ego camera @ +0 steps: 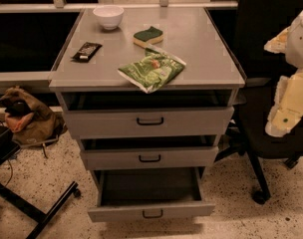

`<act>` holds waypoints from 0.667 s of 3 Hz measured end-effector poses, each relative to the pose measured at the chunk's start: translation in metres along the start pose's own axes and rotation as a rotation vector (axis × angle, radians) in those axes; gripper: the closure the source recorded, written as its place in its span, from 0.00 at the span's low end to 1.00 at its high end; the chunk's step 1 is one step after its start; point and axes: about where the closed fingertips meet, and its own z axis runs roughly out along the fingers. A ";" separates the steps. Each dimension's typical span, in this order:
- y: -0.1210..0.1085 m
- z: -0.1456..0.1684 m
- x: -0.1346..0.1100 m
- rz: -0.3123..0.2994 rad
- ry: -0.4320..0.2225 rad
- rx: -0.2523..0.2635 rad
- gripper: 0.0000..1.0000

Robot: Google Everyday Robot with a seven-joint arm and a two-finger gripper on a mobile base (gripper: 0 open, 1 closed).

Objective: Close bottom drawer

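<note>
1. Since the bottom drawer (150,209) is pulled out much further than the two above it, its dark inside lies open to view and its short grey front juts over the speckled floor, lowest of the three
2. The middle drawer (149,158) and top drawer (149,122) are each only a crack open, so I judge neither blocks a push on the lowest front
3. The gripper (290,101) hangs pale at the right edge in front of the black chair (271,44), well apart from the drawer and higher than it; whether it is spread or closed I cannot tell
4. I judge the closing has not yet begun: the gripper would have to come down and left to the front panel, near the small black handle (152,213)
5. The bowl (108,16), sponge (148,36) and green bag (152,71) sit on the table (201,49), clear of the drawer's path, so a push should not disturb them
</note>
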 end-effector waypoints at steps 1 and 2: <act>0.000 0.000 0.000 0.000 0.000 0.000 0.00; 0.006 0.018 0.001 0.025 -0.020 -0.008 0.00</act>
